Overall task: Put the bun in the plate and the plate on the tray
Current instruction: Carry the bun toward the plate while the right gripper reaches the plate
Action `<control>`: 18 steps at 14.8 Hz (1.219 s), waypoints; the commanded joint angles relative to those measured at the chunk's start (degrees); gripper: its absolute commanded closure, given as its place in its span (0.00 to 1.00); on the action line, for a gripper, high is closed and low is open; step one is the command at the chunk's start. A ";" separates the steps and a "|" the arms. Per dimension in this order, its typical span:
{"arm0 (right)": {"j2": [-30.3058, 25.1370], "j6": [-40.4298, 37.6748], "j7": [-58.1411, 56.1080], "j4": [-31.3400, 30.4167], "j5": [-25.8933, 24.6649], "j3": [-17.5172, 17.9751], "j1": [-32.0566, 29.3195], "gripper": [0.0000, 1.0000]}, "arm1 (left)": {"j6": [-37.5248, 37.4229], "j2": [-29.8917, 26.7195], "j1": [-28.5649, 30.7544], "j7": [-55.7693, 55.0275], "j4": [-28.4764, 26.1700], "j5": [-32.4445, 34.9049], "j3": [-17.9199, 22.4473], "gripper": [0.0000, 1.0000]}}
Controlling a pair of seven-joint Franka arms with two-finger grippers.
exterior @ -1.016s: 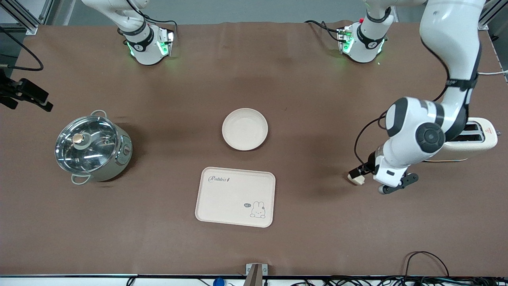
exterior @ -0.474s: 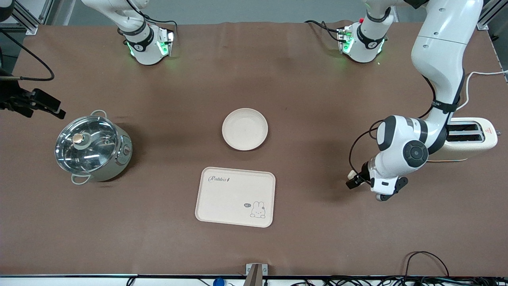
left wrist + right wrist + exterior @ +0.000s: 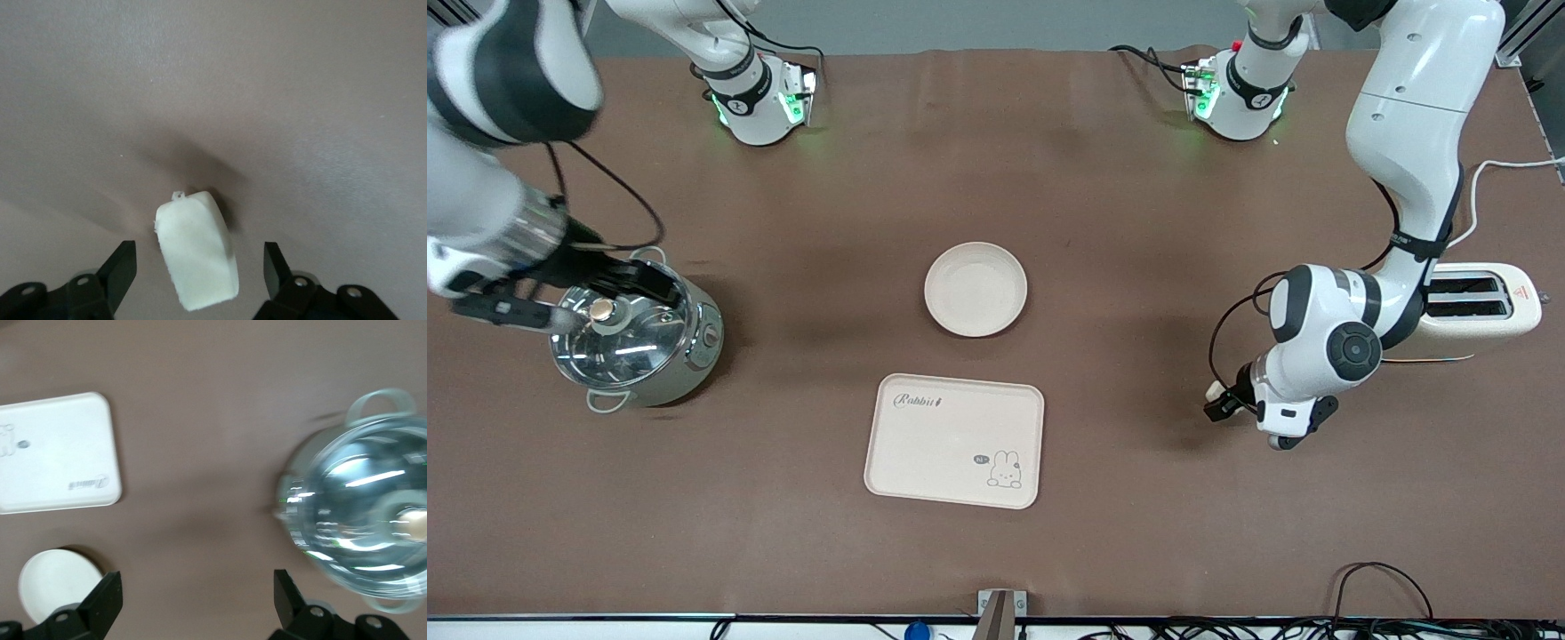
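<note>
A lidded steel pot (image 3: 636, 333) and a cream toaster (image 3: 1485, 309) stand at the table's two ends.

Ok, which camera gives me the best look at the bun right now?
The left wrist view: the bun fills the middle, lying on the table between the open left gripper's fingers. The front view shows only a sliver beside that gripper. The right wrist view doesn't show it.

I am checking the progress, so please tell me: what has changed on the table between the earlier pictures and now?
The left gripper moved a little toward the tray and came down around the bun, fingers open on either side, not yet closed. The right gripper swung in from the table's edge and is now over the pot. The plate, tray, pot and toaster stayed where they were.
</note>
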 commanded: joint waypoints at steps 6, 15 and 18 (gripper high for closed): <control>7.00 19.67 0.66 -14.03 8.32 -0.41 10.95 0.00 | 0.11 1.55 -0.61 -0.89 1.92 0.43 0.02 0.69; 6.13 46.33 4.95 -29.95 14.48 -0.33 24.84 0.00 | -3.67 -1.88 -8.24 -20.55 4.20 0.17 -6.82 0.68; 6.65 46.06 5.14 -30.04 14.48 -0.33 26.95 0.00 | -3.58 -1.61 -14.83 -26.63 5.78 0.25 -7.27 0.68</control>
